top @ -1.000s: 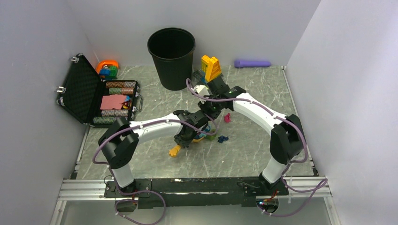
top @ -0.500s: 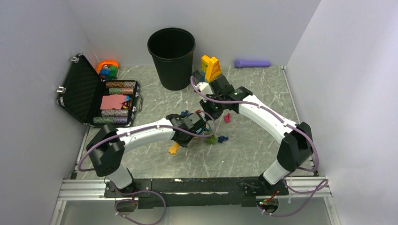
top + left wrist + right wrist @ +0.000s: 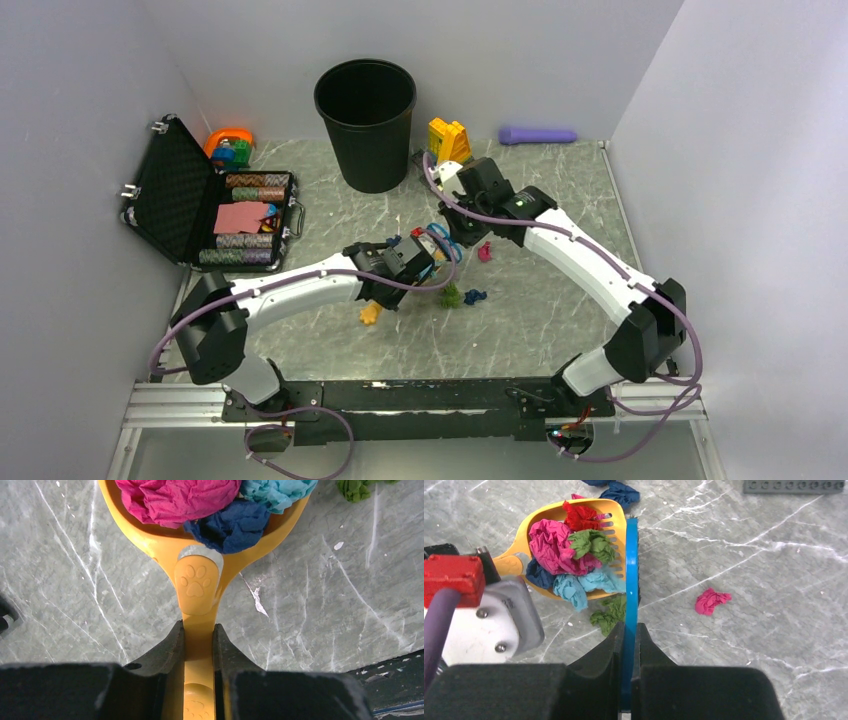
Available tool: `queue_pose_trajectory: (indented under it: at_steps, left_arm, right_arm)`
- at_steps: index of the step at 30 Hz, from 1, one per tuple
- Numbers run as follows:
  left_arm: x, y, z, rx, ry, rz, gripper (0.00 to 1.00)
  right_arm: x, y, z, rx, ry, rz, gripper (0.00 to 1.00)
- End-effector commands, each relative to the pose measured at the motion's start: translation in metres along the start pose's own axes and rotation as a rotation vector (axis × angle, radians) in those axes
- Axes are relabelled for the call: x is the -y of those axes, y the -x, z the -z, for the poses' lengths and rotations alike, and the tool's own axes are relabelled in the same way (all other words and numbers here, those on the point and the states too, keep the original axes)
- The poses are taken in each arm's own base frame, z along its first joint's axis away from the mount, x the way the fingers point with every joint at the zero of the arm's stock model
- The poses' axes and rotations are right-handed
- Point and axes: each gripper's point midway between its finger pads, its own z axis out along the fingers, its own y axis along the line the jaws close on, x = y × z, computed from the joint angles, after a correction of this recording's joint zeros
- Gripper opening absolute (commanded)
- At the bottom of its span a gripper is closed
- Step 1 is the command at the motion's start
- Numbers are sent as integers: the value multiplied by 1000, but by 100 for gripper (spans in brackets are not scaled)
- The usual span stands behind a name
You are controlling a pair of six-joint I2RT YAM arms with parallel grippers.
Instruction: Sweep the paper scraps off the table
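Observation:
My left gripper (image 3: 198, 627) is shut on the handle of a yellow scoop (image 3: 195, 587), seen near the middle of the table (image 3: 560, 330) in the top view (image 3: 372, 316). The scoop (image 3: 611, 515) holds magenta, red, green, teal and dark blue paper scraps (image 3: 551, 547). My right gripper (image 3: 630, 627) is shut on a blue brush (image 3: 631, 570) standing along the scoop's open edge. Loose scraps lie on the table: a pink one (image 3: 713, 601) (image 3: 485, 252), a green one (image 3: 609, 614) (image 3: 452, 297), and dark blue ones (image 3: 621, 492) (image 3: 475, 296).
A black bin (image 3: 365, 120) stands at the back. An open black case (image 3: 215, 215) with chips lies at the left. Yellow toy bricks (image 3: 449, 145), a purple object (image 3: 538, 134) and an orange toy (image 3: 230, 145) sit along the back wall. A grey brick plate (image 3: 794, 485) lies beyond the scoop.
The right gripper and brush have shifted a little right. The left arm has risen a little with the scoop still held. The green scrap by the scoop now shows.

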Motion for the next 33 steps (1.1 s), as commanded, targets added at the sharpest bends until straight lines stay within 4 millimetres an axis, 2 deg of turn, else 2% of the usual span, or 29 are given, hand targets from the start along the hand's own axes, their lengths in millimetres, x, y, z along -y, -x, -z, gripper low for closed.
queue_pose_trajectory:
  at_steps: [1,6,11,19,25,30,33]
  left_arm:
    - [-6,16,14,85,15,51,0]
    - [-9,21,20,100,26,59,0]
    - [-16,30,30,110,46,55,0]
    - [-36,56,49,140,44,103,0]
    - [-57,83,63,177,69,112,0]
    - [-76,109,71,185,104,105,0]
    - [-86,131,78,226,107,109,0]
  right_arm:
    - [9,21,32,85,-68,-24,0]
    - [30,24,46,140,-194,-72,0]
    - [59,27,73,260,-346,-274,0]
    - [70,16,108,399,-397,-428,0]
    - [61,0,105,415,-351,-449,0]
    - [65,-2,108,408,-380,-435,0]
    - [68,-4,108,403,-397,-435,0]
